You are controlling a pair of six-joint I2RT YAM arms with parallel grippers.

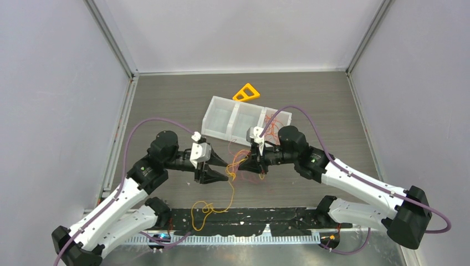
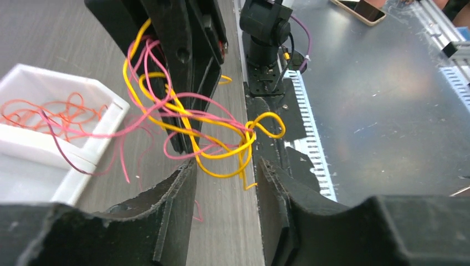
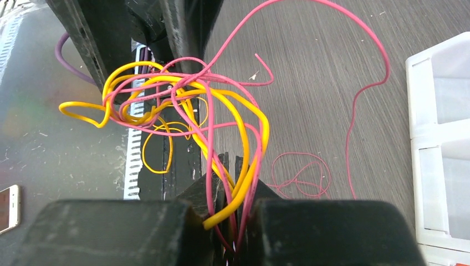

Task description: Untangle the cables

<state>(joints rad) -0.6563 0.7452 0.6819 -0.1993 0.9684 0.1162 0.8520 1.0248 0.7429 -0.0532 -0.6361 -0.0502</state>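
1. Knot at risk: the tangle (image 3: 183, 111) of yellow and pink cables hangs over the middle of the worktop (image 1: 166, 100), between the two hands. A hard pull apart from here would probably cinch the crossed loops tighter rather than free them.
2. A yellow tail (image 1: 208, 210) trails down to the near edge and could catch on the fittings there if the bundle is lifted or swung.
3. One pink strand (image 2: 61, 149) reaches toward the wall of the tray (image 1: 220, 117), which sits just beyond the tangle toward the far edge. Orange cables (image 2: 55, 113) are stored inside.
4. The right hand (image 3: 231, 177) is clenched on several yellow and pink strands at once, so any pull is likely to carry both colours together.
5. The left hand (image 2: 226, 169) stands released, jaws moderately parted and holding nothing. A yellow loop (image 2: 266, 124) dangles just ahead of its tips; whether it touches them cannot be told.
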